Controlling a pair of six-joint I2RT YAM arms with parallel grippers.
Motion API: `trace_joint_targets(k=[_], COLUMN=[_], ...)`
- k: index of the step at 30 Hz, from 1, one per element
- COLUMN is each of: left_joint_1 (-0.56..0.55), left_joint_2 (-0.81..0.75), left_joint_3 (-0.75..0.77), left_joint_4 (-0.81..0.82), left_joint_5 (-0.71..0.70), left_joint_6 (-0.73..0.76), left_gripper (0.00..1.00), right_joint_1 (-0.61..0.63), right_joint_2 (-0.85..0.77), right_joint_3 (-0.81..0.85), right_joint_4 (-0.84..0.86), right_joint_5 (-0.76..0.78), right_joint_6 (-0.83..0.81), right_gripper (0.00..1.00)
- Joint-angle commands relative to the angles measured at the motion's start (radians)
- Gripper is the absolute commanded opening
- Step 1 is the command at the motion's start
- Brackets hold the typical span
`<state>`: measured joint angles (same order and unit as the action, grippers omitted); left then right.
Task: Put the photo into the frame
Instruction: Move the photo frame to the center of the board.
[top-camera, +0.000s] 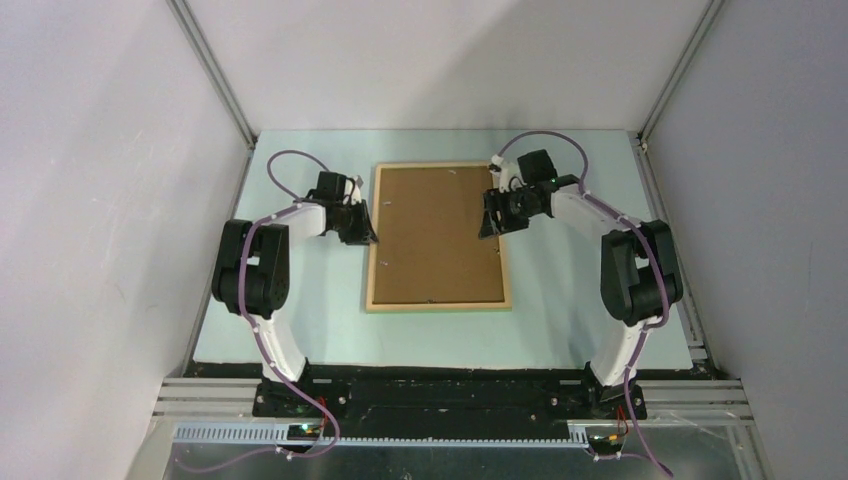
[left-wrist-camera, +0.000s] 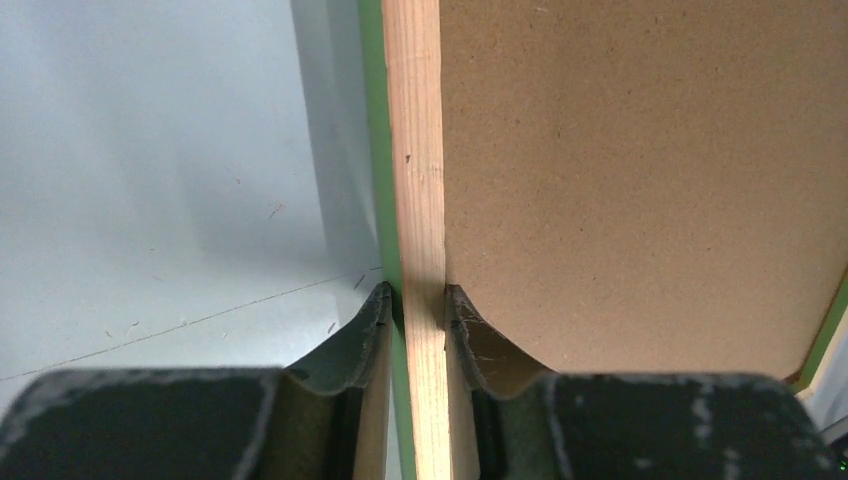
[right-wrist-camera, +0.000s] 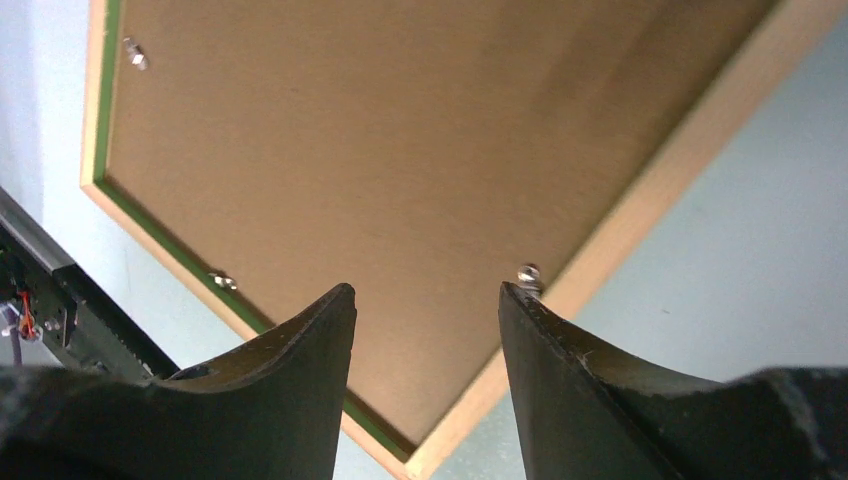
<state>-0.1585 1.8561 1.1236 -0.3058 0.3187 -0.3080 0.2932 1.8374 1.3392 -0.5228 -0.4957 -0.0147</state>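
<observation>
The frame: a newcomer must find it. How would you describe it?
On the pale green table between the two arms lies one flat rectangle. The thin pale natural-wood picture frame is its outer border, green along the edge, gripped at its left rail by the left gripper. Unlike the brown cardboard backing board filling it, it is light wood.

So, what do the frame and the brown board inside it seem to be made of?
The frame looks like pale wood, seemingly unvarnished: fine grain lines run along the rail, and its outer edge is matte green. The backing board looks like pressed fibreboard or stiff cardboard, I cannot tell which: flat brown, matte, with tiny flecks and no grain.
</observation>
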Motion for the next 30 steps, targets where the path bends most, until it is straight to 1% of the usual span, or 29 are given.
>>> trace_joint_targets(k=[1,2,5,11,17,23,30], left_joint_1=[-0.03,-0.034,-0.054,-0.08,-0.086,-0.101,-0.102], left_joint_2=[0.003,0.003,0.006,0.02,0.035,0.065,0.051], left_joint_3=[-0.024,-0.025,-0.029,-0.033,-0.06,-0.083,-0.126], left_joint_4=[-0.007,-0.008,-0.009,-0.004,0.042,0.095,0.147], left_joint_5=[0.092,0.096,0.113,0.157,0.202,0.24,0.244], left_joint_6=[-0.019,-0.02,-0.026,-0.06,-0.135,-0.209,-0.251], left_gripper=[0.1,0.04,0.0,0.0,0.0,0.0,0.0], right_joint_1=[0.059,0.078,0.135,0.199,0.249,0.336,0.42], right_joint_2=[-0.07,-0.068,-0.058,0.009,0.054,0.1,0.174], right_joint_3=[0.006,0.014,0.04,0.116,0.13,0.153,0.203], right_joint_4=[0.052,0.052,0.04,0.035,0.042,0.038,0.026], right_joint_5=[-0.026,-0.032,-0.037,-0.037,-0.001,0.042,0.052], right_joint_6=[-0.03,-0.041,-0.071,-0.107,-0.126,-0.123,-0.101], right_gripper=[0.59,0.59,0.59,0.6,0.59,0.59,0.58])
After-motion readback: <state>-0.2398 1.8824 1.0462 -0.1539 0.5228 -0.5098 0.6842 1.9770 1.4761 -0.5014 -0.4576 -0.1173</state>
